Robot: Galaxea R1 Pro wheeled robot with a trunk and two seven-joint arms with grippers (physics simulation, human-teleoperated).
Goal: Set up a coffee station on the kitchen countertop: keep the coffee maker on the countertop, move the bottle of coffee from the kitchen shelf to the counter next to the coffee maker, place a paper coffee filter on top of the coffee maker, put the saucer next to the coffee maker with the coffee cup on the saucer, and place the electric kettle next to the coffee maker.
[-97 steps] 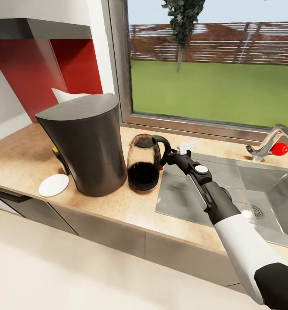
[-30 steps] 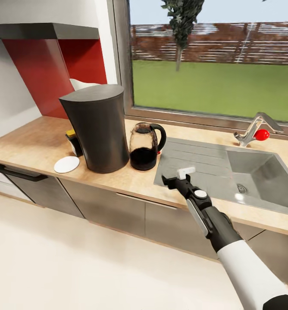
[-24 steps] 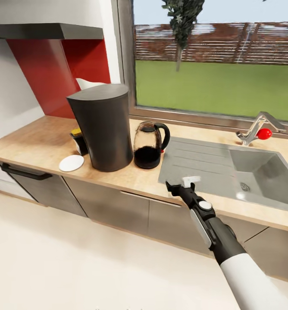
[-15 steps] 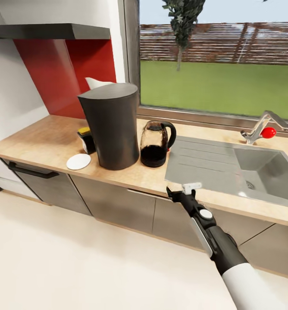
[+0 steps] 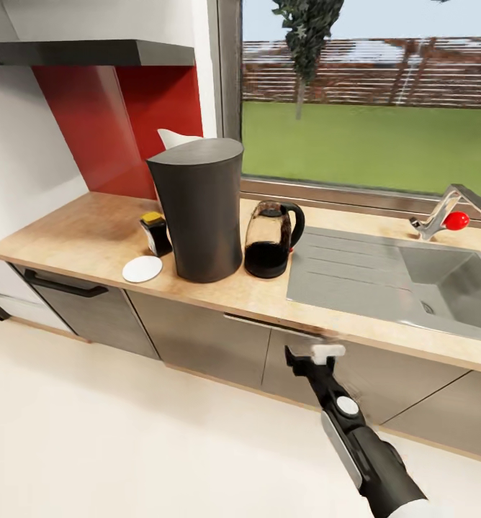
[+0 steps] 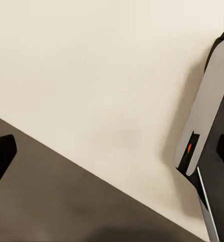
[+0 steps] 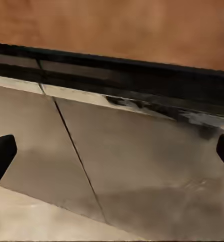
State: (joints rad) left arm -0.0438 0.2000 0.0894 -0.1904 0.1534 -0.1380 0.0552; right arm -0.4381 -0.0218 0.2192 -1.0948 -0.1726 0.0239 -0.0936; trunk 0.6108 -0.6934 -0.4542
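Kettle [image 5: 271,239] beside coffee maker [image 5: 199,209]; right fingers [image 5: 328,351] spread, empty.

No text, label, brand, number or sign can be read on anything in these pictures.

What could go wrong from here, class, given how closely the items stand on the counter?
1. The electric kettle stands nearly against the coffee maker; a reach between them could knock one.
2. The saucer lies near the countertop edge and could slide off.
3. The right end effector hangs near the cabinet fronts.
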